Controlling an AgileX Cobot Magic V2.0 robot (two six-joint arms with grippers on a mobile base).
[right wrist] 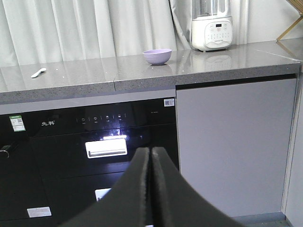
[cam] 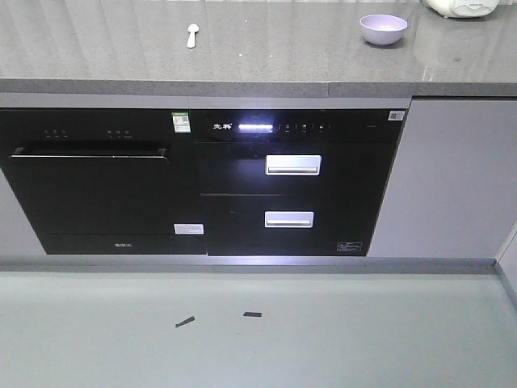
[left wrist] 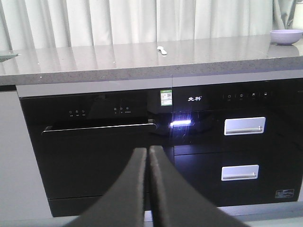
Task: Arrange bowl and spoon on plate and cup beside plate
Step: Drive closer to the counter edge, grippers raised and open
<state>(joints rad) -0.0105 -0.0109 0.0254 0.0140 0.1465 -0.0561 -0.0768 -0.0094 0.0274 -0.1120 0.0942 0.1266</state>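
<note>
grey countertop | black bar-handle appliance | black two-drawer unit | white blender | white curtains

A grey speckled worktop runs across the far part of the scene. The pale spoon lies on it left of centre, and the lavender bowl stands upright well apart to the right, both on bare stone. A white appliance is cut off by the frame at the far right corner. Below the worktop, a black oven-like unit with a long bar handle sits at left, and beside it a black unit with a lit display and two drawers with silver handles. A plain grey cabinet door fills the right. Two small dark scraps lie on the pale floor.
</note>
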